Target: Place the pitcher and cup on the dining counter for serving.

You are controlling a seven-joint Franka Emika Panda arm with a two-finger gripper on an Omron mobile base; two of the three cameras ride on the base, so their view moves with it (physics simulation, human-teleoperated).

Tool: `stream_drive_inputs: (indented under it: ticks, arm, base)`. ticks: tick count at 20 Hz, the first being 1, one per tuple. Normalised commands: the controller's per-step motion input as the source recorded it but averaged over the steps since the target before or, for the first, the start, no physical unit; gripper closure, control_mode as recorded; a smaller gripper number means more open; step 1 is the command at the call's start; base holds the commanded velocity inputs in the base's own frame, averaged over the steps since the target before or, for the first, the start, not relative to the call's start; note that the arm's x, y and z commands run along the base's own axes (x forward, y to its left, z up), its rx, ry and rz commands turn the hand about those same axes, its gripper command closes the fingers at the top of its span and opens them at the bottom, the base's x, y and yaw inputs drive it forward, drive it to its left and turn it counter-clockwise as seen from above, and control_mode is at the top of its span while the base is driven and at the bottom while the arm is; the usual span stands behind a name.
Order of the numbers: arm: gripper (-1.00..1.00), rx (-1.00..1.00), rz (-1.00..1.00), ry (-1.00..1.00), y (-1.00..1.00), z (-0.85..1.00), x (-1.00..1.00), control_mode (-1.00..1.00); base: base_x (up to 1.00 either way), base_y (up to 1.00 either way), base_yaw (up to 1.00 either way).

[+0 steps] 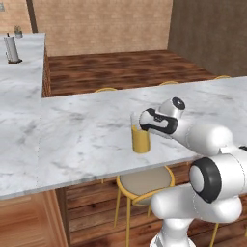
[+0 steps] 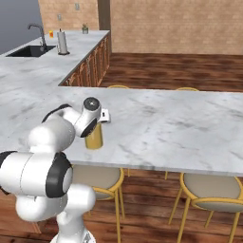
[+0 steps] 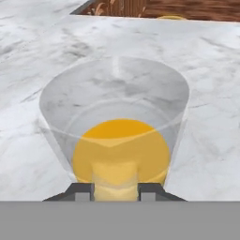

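Note:
The pitcher (image 1: 141, 140) (image 2: 94, 138), a clear cylinder with amber liquid in its lower part, stands upright near the front edge of the dining counter (image 1: 82, 140) (image 2: 166, 126). Its base is at the marble surface. My gripper (image 1: 138, 126) (image 2: 98, 124) reaches in from the side and is shut on the pitcher's upper part. In the hand view the pitcher (image 3: 117, 136) sits between the two fingertips of the gripper (image 3: 116, 191), with marble behind it. The cup (image 2: 51, 33), small and yellow, stands far off on the back counter beside the sink (image 2: 29, 50).
Yellow-framed stools (image 1: 144, 182) (image 2: 211, 192) stand under the counter's front edge. A paper-towel roll (image 1: 11, 49) (image 2: 61, 42) and a small plant pot (image 1: 18, 33) (image 2: 85, 29) sit on the far counter. Open marble stretches to either side of the pitcher.

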Motion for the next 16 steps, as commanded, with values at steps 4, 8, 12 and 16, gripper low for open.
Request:
stream_drive_inputs:
  ticks: [4,8,12,16]
  arm:
    - [-1.0,-0.01,0.05,0.0,0.0,-0.18,-0.04,-1.0]
    - [-1.0,0.0,0.03,0.0,-0.01,-0.02,-0.27,-1.0]
    - [-1.0,0.0,0.0,0.0,0.0,0.08,-0.17,-1.0]
    - [-1.0,0.0,0.0,0.0,-0.09,0.35,-0.03,-1.0]
  base:
    - [0.0,0.0,0.0]
    - [0.0,0.0,0.0]
    - [0.0,0.0,0.0]
    - [0.0,0.0,0.0]
